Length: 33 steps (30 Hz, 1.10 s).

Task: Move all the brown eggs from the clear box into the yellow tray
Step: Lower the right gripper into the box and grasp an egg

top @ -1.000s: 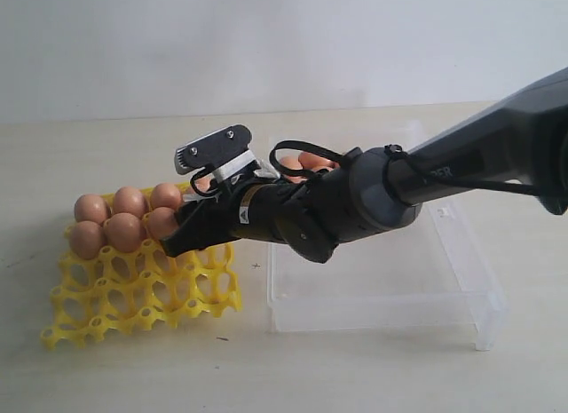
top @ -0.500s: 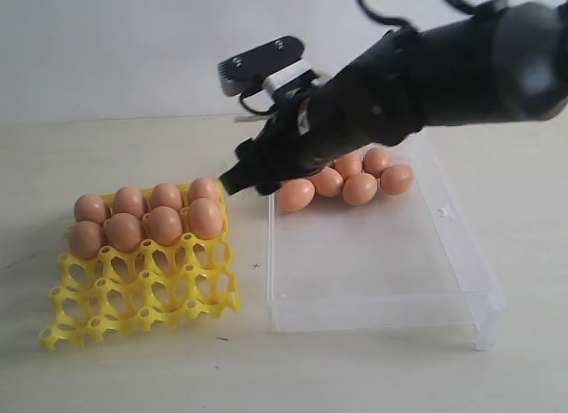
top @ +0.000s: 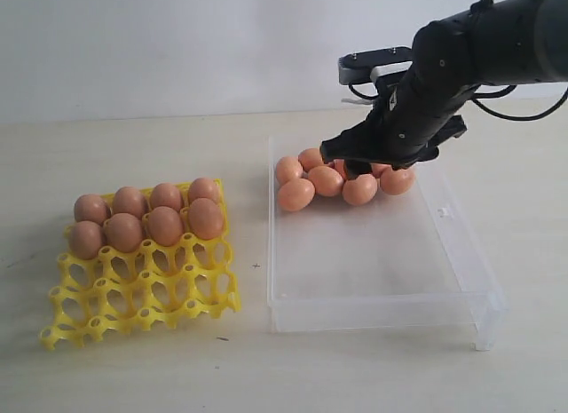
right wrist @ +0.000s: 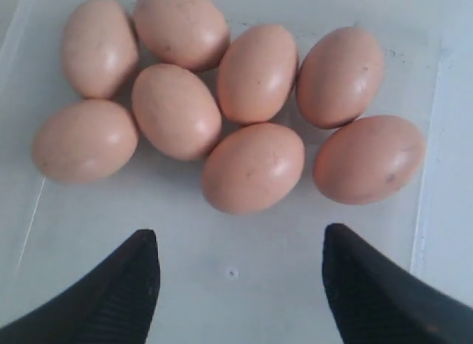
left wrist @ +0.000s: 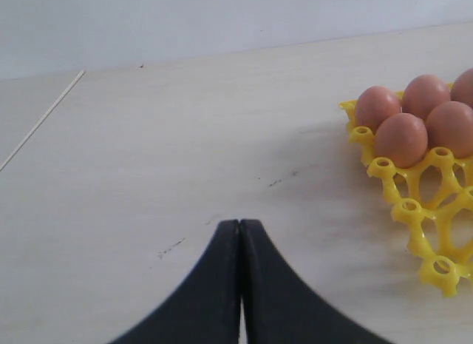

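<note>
The table (top: 133,146) carries the box (top: 382,299) and, at its 9 o'clock, the tray (top: 142,297), set close so each carry is short. The right gripper (right wrist: 240,240) hangs over the box's 12 o'clock end with its fingers spread wide and nothing between them, probably lined up to come down on the nearest egg, though how high it sits above the cluster is hard to judge. Eight eggs (right wrist: 253,166) lie bunched there, touching one another, so a single one will need a careful pick. Eight more eggs (top: 164,225) fill the tray's two rows on its 12 o'clock side, leaving the nearer rows bare, so the job looks about half done. The left gripper (left wrist: 240,233) has its fingers pressed together and empty above bare table beside the tray, likely parked out of the way. A second ago the right gripper lay low over the tray's 2 o'clock corner; it has since risen, crossed to the box and opened wider.
</note>
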{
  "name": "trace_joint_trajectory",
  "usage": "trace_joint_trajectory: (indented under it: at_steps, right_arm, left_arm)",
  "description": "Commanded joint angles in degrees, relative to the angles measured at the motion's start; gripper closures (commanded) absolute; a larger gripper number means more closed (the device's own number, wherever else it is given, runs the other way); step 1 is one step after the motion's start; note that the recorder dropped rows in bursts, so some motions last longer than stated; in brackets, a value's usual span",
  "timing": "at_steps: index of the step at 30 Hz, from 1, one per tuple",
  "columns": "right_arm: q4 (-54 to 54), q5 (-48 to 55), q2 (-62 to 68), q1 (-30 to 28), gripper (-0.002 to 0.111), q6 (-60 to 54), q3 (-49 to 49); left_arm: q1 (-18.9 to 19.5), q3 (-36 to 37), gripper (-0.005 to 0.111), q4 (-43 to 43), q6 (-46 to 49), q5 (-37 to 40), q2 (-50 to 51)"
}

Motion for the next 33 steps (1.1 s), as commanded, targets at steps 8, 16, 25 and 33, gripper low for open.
trace_joint_trajectory:
  at_steps: [8, 16, 25, 33]
  right_arm:
    - [2.05, -0.30, 9.80, -2.03, 0.047, 8.07, -7.93]
    - [1.87, -4.75, 12.77, -2.29, 0.047, 8.31, -7.93]
    - [1.60, -9.50, 13.88, -2.86, 0.047, 8.46, -7.93]
    - [1.80, -9.50, 13.88, -2.86, 0.047, 7.93, -7.93]
  left_arm:
    - [-0.37, -0.23, 0.107, 0.07, -0.30, -0.47, -0.32]
    - [-0.37, -0.23, 0.107, 0.07, -0.30, -0.47, -0.32]
    - [-0.37, -0.23, 0.107, 0.07, -0.30, -0.47, -0.32]
    - [-0.37, -0.23, 0.107, 0.07, -0.30, -0.47, -0.32]
